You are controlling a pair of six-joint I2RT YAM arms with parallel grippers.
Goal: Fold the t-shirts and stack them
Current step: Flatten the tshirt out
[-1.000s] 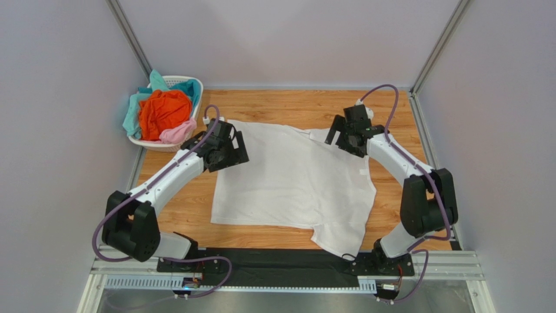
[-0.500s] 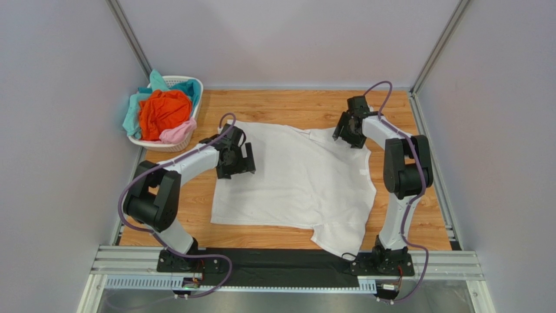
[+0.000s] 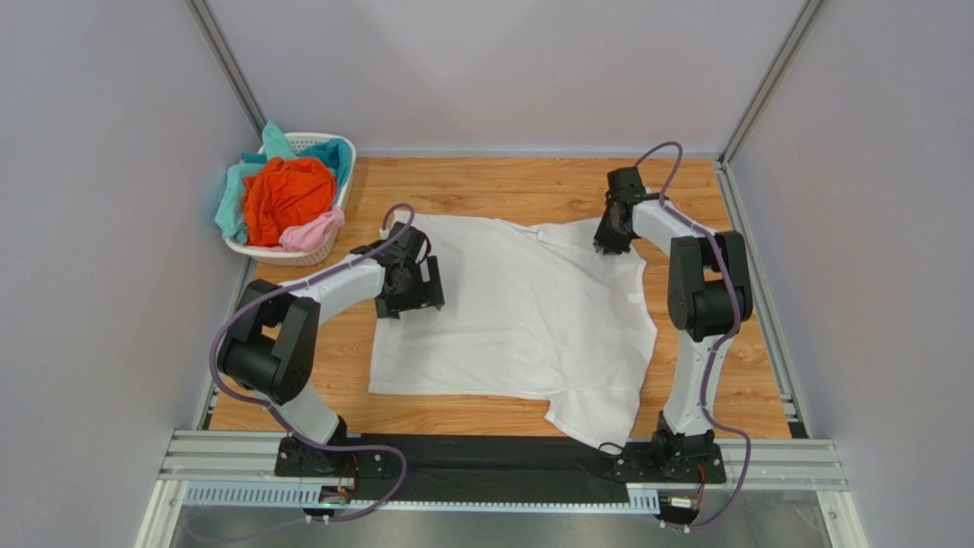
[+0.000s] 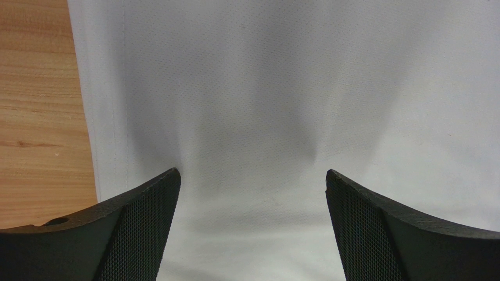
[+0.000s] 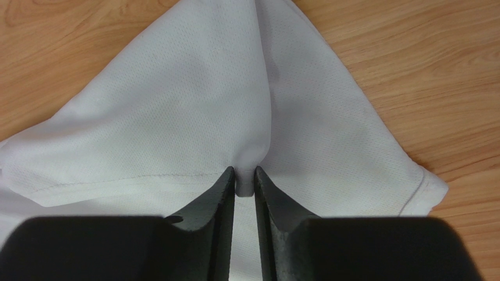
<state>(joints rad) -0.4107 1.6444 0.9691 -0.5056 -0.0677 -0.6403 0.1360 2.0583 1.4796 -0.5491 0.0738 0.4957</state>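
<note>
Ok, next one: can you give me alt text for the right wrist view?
The right hand, almost closed, pinches a raised fold of the white shirt. The cloth around the fold is a hemmed flap lying spread on the wooden table, with bare wood on both sides.

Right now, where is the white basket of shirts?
In the top view, the basket sits at the far left corner of the table, just beyond the left gripper and the white t-shirt.
</note>
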